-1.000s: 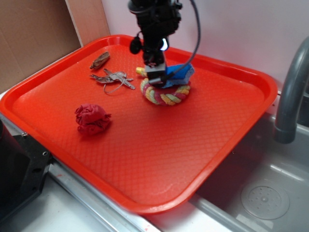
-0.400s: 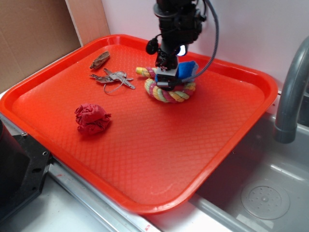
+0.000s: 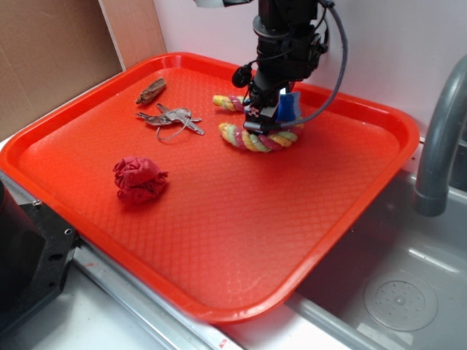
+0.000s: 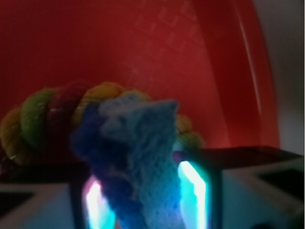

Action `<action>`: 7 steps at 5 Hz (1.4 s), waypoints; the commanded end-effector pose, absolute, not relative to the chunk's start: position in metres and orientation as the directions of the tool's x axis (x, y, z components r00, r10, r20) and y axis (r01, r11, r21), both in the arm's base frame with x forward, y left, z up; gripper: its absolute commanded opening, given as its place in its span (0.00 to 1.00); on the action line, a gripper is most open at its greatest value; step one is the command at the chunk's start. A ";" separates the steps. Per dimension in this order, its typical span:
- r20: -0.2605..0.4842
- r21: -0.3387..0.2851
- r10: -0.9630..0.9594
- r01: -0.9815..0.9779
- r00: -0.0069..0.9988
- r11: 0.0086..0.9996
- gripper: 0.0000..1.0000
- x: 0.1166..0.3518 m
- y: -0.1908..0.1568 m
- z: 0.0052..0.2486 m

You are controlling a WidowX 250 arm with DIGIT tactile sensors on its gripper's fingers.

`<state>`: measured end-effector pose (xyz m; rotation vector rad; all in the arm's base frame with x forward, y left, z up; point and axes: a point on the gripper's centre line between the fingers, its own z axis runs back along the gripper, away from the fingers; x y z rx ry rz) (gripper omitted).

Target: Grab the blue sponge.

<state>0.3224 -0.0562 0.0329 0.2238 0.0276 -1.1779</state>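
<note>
Gripper [image 3: 268, 117] is clamped on the sponge [image 3: 289, 106], down at the back of the tray [image 3: 241, 240] right over the rope ring [image 3: 260, 138]. Wrist view confirms it: sponge [image 4: 140, 162] is squeezed between the two lit fingers [image 4: 193, 191], sticking up out of the jaws, rope [image 4: 52, 114] curving just behind it. Can't tell from either view whether the sponge is touching the rope or just clear of it.

On the tray: small brown object [image 3: 151, 90] near the back-left rim, too small to identify; keys [image 3: 169, 118] just in front of it; red cloth ball [image 3: 139, 179] nearer the front, well apart from the rest; then the rope ring with gripper and sponge above it. One rope end [image 3: 228, 101] pokes out toward the left, behind the ring.

Off the tray's right edge: grey faucet [image 3: 441, 138] and sink [image 3: 401, 292] with drain. Cardboard [image 3: 51, 51] stands at back left.
</note>
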 end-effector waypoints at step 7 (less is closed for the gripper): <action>-0.019 0.087 -0.031 0.032 0.999 0.996 0.00 0.171 -0.040 0.189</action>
